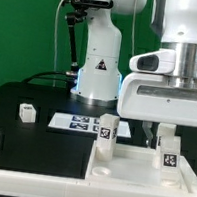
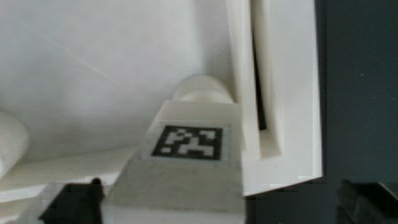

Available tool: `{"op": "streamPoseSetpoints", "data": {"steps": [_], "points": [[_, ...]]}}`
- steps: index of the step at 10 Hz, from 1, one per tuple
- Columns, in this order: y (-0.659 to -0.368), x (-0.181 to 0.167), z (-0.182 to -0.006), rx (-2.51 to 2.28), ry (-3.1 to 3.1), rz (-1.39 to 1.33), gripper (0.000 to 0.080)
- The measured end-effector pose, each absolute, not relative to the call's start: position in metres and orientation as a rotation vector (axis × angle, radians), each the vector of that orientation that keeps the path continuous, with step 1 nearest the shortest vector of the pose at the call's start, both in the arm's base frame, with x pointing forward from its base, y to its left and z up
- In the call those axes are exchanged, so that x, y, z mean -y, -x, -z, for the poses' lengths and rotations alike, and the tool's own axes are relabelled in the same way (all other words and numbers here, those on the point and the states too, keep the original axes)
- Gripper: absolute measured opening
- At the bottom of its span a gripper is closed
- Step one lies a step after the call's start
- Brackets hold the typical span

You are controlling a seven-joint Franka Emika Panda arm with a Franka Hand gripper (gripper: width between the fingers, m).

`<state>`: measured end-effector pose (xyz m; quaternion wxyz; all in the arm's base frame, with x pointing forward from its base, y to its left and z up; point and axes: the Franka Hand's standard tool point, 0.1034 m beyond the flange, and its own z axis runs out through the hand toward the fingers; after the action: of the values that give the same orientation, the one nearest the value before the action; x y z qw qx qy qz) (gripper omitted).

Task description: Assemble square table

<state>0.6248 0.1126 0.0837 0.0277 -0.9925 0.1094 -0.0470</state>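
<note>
Legs [image 1: 106,130] upright on slab [image 1: 127,169], long axes vertical

Green backdrop [image 1: 25,26], black table [image 1: 51,141]

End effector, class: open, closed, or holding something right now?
End effector: open, gripping nothing; a tagged white leg sits in the gap ahead.

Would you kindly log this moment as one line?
gripper: open, empty | below: short white tagged leg, upright | on: white square plastic slab
</note>
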Motion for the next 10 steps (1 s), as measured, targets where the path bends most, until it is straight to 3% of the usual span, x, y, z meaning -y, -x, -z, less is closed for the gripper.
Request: {"op": "streamPoseSetpoints", "data": {"steps": [2, 3, 4, 5, 9, 10], "points": [[-0.6254, -0.109, -0.0838, -0.422, 3.052, 0.144, 0.0649], [-0.6253, -0.1093, -0.0838, -0.522, 3.033, 0.14, 0.0502], [-0.6253, -0.1092, -0.0837, -0.627, 3.01, 0.137, 0.0502], [-0.6253, -0.1093, -0.0837, -0.735, 2.983, 0.133, 0.0315], [-0.6249, -0.1093, -0.0827, -1.161, 2.831, 0.113, 0.0288], [-0.6259, -0.11, -0.0824, -1.502, 2.643, 0.094, 0.0288]]}}
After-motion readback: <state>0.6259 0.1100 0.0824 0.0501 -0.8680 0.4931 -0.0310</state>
